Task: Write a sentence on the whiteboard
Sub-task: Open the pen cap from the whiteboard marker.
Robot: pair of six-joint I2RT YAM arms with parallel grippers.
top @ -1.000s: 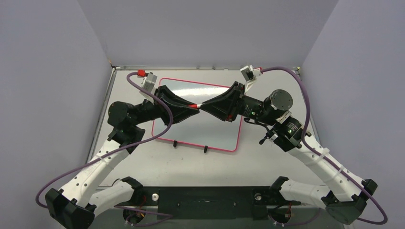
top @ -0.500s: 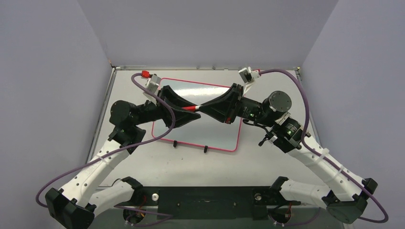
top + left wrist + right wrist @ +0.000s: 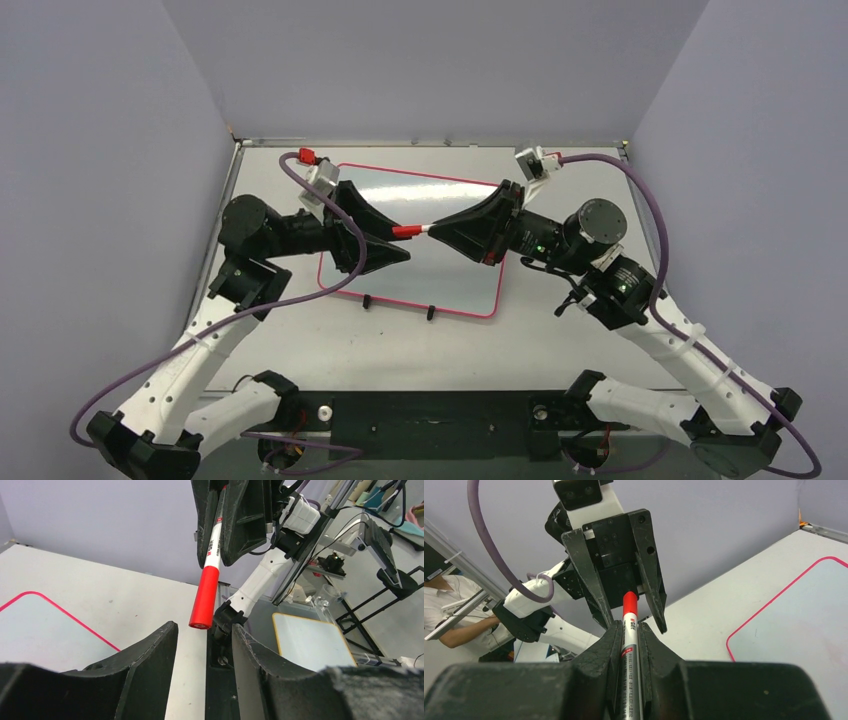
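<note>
Findings: left gripper (image 3: 204, 628) jaws apart, holding nothing, set at the red cap (image 3: 204, 592) of the marker (image 3: 630, 670). The right gripper (image 3: 629, 626) is clamped on the barrel. The whiteboard (image 3: 450, 285) lies beneath, with no writing visible. Recommended: grip the cap squarely and pull along the barrel.

Two arms: white perforated lower links (image 3: 195, 360), black joint housings (image 3: 245, 222), green lights centre right. Purple cables (image 3: 474, 495) off each wrist. Left gripper (image 3: 636, 627): black tapered fingers (image 3: 589, 575), screw-dotted plate, white camera block (image 3: 584, 497) on top.
</note>
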